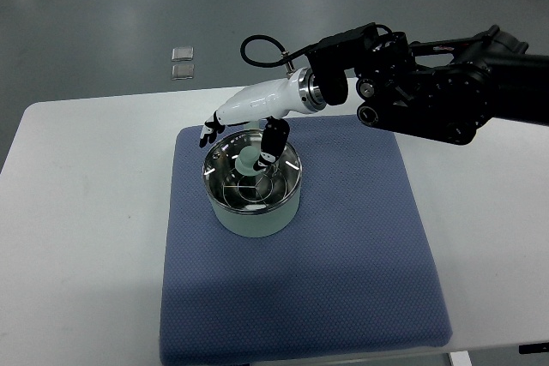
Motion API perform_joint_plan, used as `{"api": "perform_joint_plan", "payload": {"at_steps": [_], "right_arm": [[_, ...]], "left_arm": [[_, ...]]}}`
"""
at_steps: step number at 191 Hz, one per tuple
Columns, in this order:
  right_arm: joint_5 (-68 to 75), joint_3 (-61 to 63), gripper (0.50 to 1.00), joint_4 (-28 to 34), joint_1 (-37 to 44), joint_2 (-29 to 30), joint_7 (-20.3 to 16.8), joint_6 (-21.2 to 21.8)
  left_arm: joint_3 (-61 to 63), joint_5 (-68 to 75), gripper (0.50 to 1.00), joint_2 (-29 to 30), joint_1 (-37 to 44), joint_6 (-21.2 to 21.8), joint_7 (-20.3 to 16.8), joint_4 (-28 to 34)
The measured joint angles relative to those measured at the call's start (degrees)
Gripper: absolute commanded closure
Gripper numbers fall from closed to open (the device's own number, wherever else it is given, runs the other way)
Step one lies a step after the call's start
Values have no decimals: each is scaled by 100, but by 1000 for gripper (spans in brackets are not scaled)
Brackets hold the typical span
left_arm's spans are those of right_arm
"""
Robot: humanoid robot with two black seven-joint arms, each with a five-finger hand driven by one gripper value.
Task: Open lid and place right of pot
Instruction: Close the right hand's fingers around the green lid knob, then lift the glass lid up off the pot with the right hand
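Note:
A pale green pot (254, 217) stands on a blue mat (343, 255). A glass lid (273, 183) with a metal rim covers it, and a light green knob (247, 161) sits at its centre. My right hand (238, 147), white with black fingers, reaches in from the right and hovers over the far side of the lid. Its thumb (271, 150) hangs down just right of the knob. Its other fingers (208, 133) stretch past the pot's far left rim. The hand is open and holds nothing. The left arm is not in view.
The mat lies on a white table (77, 212). The mat stretches well to the right of the pot. My black forearm (429, 92) spans the upper right above the table's far edge. Two small square packets (183, 62) lie on the grey floor beyond the table.

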Motion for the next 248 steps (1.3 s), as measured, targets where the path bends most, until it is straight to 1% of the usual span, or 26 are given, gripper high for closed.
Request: {"api": "perform_joint_plan", "payload": {"at_steps": [24, 36, 53, 56, 65, 95, 115, 125, 134, 135, 137, 145, 154, 178, 197, 213, 218, 227, 228, 233, 236, 248], "right_arm": [[-109, -44, 681, -3, -20, -13, -8, 26], [-132, -50, 699, -4, -38, -37, -17, 34], [-146, -53, 701, -5, -51, -55, -18, 35], [-152, -53, 717, -5, -52, -57, -19, 35], [-175, -54, 732, -6, -57, -60, -19, 33], [-280, -72, 740, -15, -99, -68, -26, 5], [-289, -72, 754, -25, -105, -69, -29, -8], [-291, -72, 777, -30, -106, -69, -32, -11], [-293, -72, 777, -39, -108, -63, -35, -16], [-294, -72, 799, -40, -108, -62, -36, -16], [-296, -72, 807, -42, -110, -59, -36, -16], [-309, -72, 814, -48, -120, -55, -36, -17], [-335, -72, 836, -54, -134, -53, -37, -20], [-367, -68, 848, -64, -155, -44, -37, -26], [-377, -64, 879, -66, -160, -43, -37, -69], [-379, -64, 887, -66, -161, -42, -37, -111], [-380, -63, 901, -66, -161, -39, -37, -118], [-385, -63, 901, -67, -161, -37, -37, -123], [-385, -63, 922, -67, -161, -36, -37, -124], [-386, -63, 932, -67, -161, -36, -37, -125], [-387, -63, 950, -67, -161, -35, -37, -127], [-388, -62, 973, -67, -161, -34, -37, -132]], "left_arm": [[0, 0, 500, 0, 0, 0, 0, 0], [0, 0, 500, 0, 0, 0, 0, 0], [2, 0, 500, 0, 0, 0, 0, 0], [2, 0, 500, 0, 0, 0, 0, 0], [3, 0, 500, 0, 0, 0, 0, 0], [4, 0, 500, 0, 0, 0, 0, 3], [4, 0, 500, 0, 0, 0, 0, 3], [4, 0, 500, 0, 0, 0, 0, 3], [4, 0, 500, 0, 0, 0, 0, 3], [4, 0, 500, 0, 0, 0, 0, 3], [4, 0, 500, 0, 0, 0, 0, 3], [4, 0, 500, 0, 0, 0, 0, 3], [4, 0, 500, 0, 0, 0, 0, 3], [4, 0, 500, 0, 0, 0, 0, 6], [1, 0, 500, 0, 2, 0, 0, 8], [1, 0, 500, 0, 4, 0, 0, 9], [1, 0, 500, 0, 4, 0, 0, 9], [1, 0, 500, 0, 4, 1, 0, 9], [1, 0, 500, 0, 4, 1, 0, 9], [1, 0, 500, 0, 6, 3, 0, 9], [1, 0, 500, 0, 6, 4, 0, 9], [1, 0, 500, 0, 7, 8, 0, 9]]}}
